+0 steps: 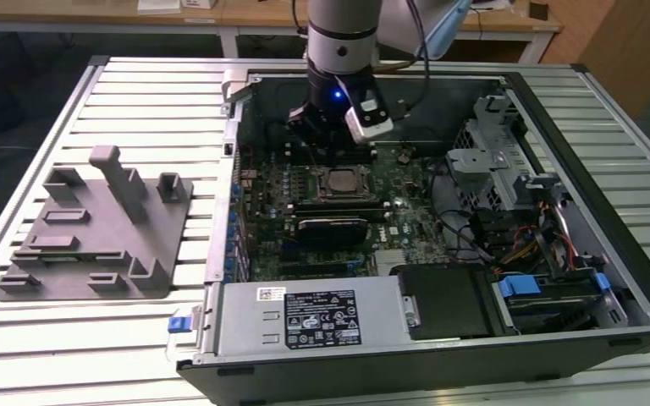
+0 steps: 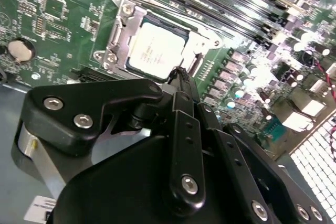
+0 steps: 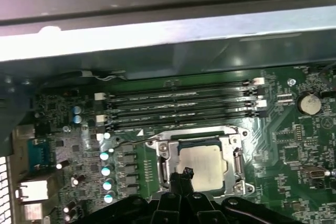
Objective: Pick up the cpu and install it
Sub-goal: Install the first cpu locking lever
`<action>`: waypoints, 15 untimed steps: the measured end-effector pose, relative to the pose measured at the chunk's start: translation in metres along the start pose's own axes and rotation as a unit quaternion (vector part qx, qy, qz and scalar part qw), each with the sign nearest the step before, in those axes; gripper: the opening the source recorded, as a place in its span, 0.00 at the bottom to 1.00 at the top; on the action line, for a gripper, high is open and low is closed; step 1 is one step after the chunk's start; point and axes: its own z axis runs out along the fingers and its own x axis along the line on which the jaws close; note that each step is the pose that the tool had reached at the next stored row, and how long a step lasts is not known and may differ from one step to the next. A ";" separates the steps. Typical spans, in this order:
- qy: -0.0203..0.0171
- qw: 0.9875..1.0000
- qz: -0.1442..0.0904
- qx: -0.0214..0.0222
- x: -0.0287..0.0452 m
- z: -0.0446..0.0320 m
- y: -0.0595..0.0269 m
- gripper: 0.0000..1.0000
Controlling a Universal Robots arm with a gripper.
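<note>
The cpu (image 1: 342, 180) is a pale silver square lying flat in the metal socket frame (image 3: 234, 148) on the green motherboard (image 1: 415, 220), inside the open computer case. Both wrist views show it seated there, cpu (image 2: 156, 51) and cpu (image 3: 198, 166). My gripper (image 1: 327, 135) hangs over the board just behind the socket in the exterior view. Its thin black fingers meet at one tip, gripper (image 2: 181, 73) and gripper (image 3: 186, 172), right at the edge of the cpu. The fingers are shut and hold nothing.
A grey fixture plate (image 1: 99, 228) with upright posts lies on the slatted table at the exterior view's left. In the case are a black heatsink block (image 1: 331, 227), a power supply (image 1: 302, 317), a drive cage (image 1: 494, 161) with cables, memory slots (image 3: 178, 106) and a coin battery (image 3: 308, 102).
</note>
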 end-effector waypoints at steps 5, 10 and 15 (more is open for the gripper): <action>0.000 1.000 0.000 0.000 0.0080 0.0000 -0.0009 0.11; 0.000 1.000 0.000 0.000 0.0177 0.0000 -0.0019 0.11; 0.000 1.000 0.000 0.000 0.0274 0.0000 -0.0029 0.11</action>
